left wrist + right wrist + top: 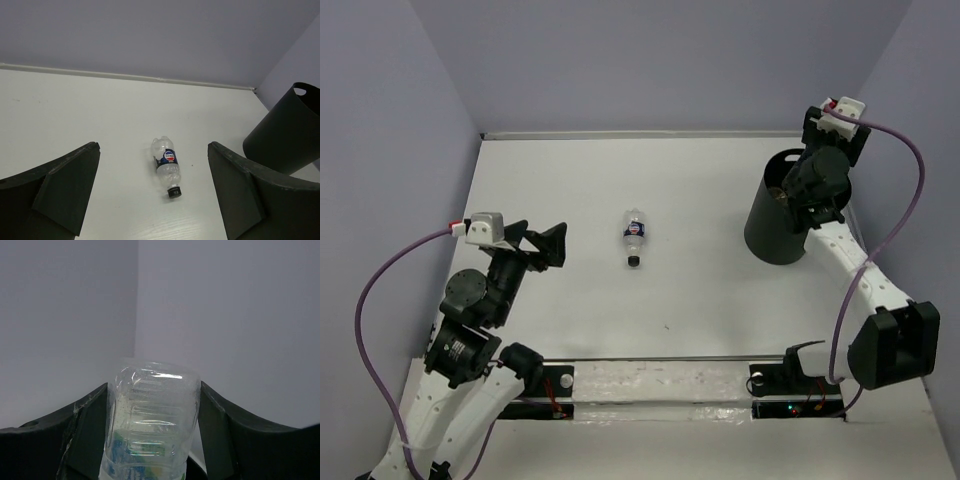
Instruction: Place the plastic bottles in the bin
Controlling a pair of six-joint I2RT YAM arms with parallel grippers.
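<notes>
White tabletop (700, 300), lavender walls. Blue-label bottle (634, 238) lies on side mid-tabletop, cap toward arms. Left gripper (544, 232) spread wide, empty, left of it. Right gripper (153, 385) above black bin (775, 225) at right — clamped on clear bottle (152, 415), fingers against both sides.

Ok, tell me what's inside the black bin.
Little shows: the right claw, gripping a clear bottle, sits over the mouth of the bin and covers most of it. What lies deeper cannot be seen.
</notes>
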